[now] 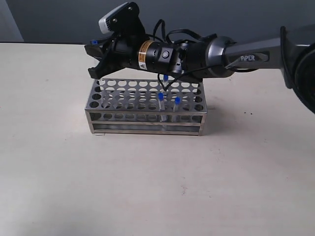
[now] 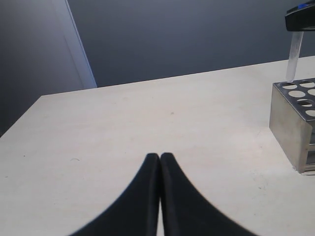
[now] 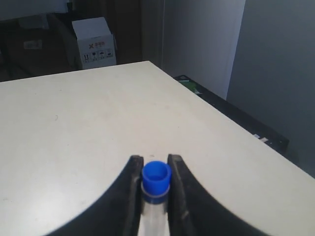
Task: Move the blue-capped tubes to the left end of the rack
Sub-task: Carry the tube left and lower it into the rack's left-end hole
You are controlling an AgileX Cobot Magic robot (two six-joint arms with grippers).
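Note:
The steel rack (image 1: 146, 116) stands mid-table. Two blue-capped tubes (image 1: 161, 97) (image 1: 176, 101) stand in holes toward its right end, and a third (image 1: 166, 77) shows in the back row behind a cable. My right gripper (image 1: 94, 50) (image 3: 156, 164) reaches across over the rack's left end, shut on the fourth blue-capped tube (image 3: 156, 178) (image 1: 93, 43) just below its cap. In the left wrist view this tube (image 2: 294, 51) hangs above the corner holes of the rack (image 2: 288, 123), its tip just clear of the top plate. My left gripper (image 2: 160, 156) is shut and holds nothing, raised outside the exterior view.
The right arm (image 1: 231, 56) stretches over the rack's back rows. The table edge (image 3: 231, 115) runs beyond the right gripper, and a white box (image 3: 95, 43) stands off the table's far side. A grey wall is behind the table.

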